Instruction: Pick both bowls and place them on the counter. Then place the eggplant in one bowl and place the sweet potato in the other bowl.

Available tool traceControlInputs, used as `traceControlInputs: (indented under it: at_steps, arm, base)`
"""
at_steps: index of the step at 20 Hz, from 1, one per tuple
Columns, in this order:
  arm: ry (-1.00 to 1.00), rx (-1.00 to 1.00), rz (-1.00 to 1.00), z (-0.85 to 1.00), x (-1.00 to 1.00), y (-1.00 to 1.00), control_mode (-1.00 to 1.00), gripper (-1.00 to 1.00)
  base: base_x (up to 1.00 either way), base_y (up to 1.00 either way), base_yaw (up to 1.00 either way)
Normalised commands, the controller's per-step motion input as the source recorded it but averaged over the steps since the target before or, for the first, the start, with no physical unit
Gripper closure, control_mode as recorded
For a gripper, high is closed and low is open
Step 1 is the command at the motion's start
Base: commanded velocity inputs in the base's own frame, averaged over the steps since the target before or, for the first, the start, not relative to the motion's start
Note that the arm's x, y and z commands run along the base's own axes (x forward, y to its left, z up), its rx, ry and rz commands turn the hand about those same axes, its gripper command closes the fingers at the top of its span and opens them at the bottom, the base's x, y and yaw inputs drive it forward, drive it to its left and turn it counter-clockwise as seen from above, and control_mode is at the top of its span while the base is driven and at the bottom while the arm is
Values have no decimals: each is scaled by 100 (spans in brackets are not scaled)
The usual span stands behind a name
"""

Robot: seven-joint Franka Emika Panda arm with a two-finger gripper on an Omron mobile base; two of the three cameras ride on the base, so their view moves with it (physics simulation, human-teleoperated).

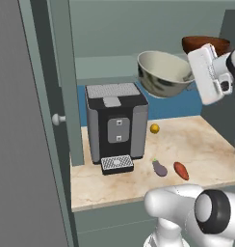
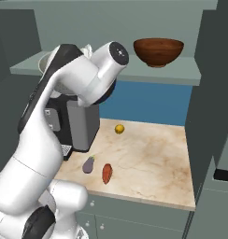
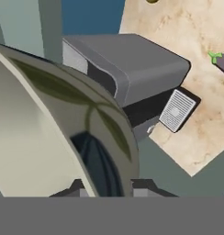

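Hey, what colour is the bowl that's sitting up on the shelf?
The bowl on the shelf is dark reddish-brown, like wood. It shows best in the right base view.

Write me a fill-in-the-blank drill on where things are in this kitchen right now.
1. The gripper holds the grey bowl by its ____.
2. The brown bowl sits on the ____.
3. The eggplant lies on the counter beside the ____.
4. The grey bowl hangs above the ____.

Missing words: rim; shelf; sweet potato; coffee machine

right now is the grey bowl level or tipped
Tipped: the grey bowl hangs in the air above the coffee machine, its rim slanted, pale inside facing the left base view.
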Motion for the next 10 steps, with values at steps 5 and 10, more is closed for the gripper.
traceControlInputs:
  at_steps: [5,10]
  arm:
    - [15,0,0,-35,-56,-48,-100,100]
    - [21,0,-5,-45,-42,-58,-100,100]
  base:
    - [0,0,0]
    - [0,0,0]
